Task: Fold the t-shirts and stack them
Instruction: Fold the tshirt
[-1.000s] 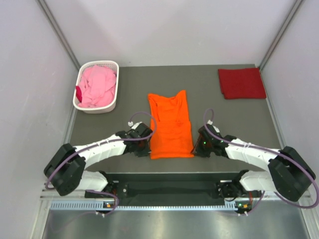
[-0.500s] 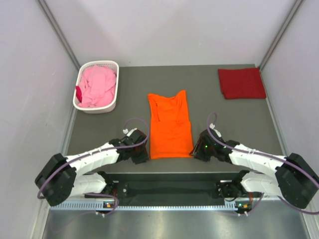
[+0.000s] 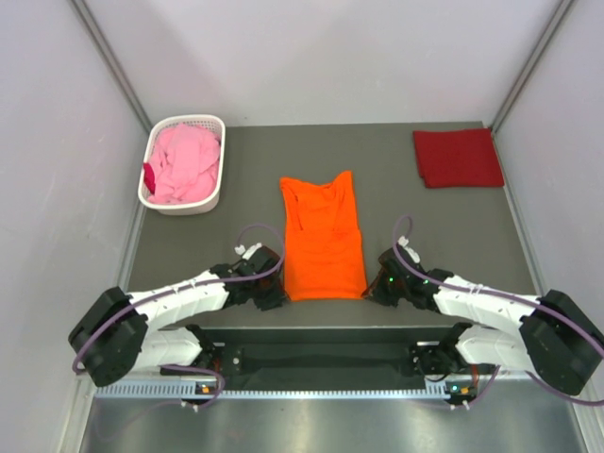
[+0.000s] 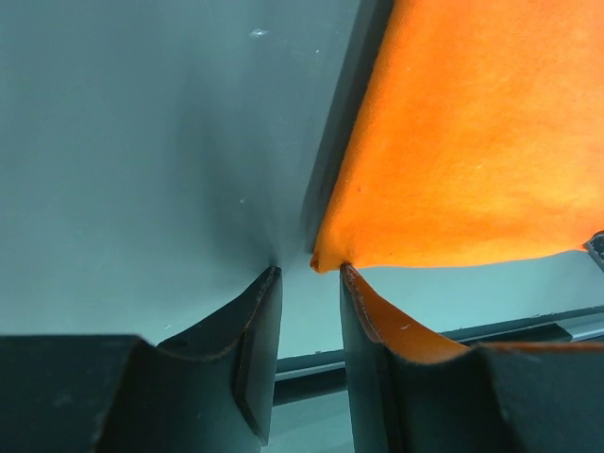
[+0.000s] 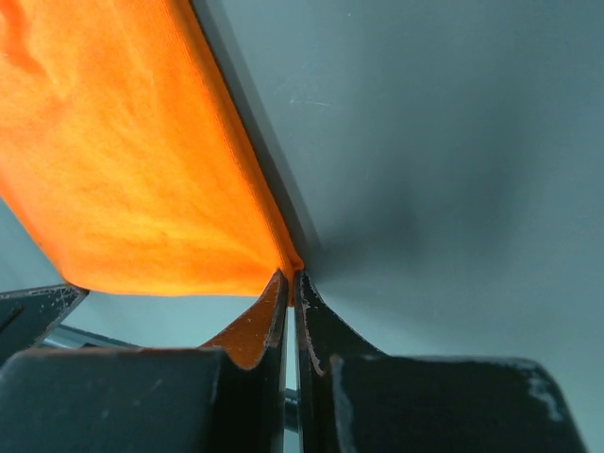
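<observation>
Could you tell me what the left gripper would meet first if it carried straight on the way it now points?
Most likely the near left corner of the bright orange cloth t-shirt, which lies just ahead of the open left gripper.

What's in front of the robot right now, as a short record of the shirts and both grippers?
orange t-shirt: lying flat, centre
dark red t-shirt: folded, far right corner
pink t-shirt: crumpled in white lattice basket, far left
left gripper: open, at orange t-shirt's near left corner
right gripper: shut on its near right corner
</observation>
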Motion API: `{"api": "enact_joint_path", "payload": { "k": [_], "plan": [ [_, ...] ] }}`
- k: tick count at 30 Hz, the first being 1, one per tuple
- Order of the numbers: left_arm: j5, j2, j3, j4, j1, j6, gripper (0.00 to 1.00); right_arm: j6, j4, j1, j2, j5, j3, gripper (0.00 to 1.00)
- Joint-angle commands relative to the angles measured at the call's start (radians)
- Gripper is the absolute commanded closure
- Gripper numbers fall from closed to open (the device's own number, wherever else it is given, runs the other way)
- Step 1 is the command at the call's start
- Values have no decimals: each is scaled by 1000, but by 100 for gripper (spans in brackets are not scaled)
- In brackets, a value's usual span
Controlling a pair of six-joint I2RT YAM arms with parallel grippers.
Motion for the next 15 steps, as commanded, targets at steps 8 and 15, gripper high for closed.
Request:
{"api": "enact_joint_path", "payload": {
  "k": [8, 15],
  "plan": [
    [-55, 19, -15, 61, -13, -40, 75, -9, -8, 31, 24, 34, -38, 100],
    [-127, -11, 80, -49, -62, -9, 100, -78, -124, 37, -55, 72, 11, 100]
  ]
}}
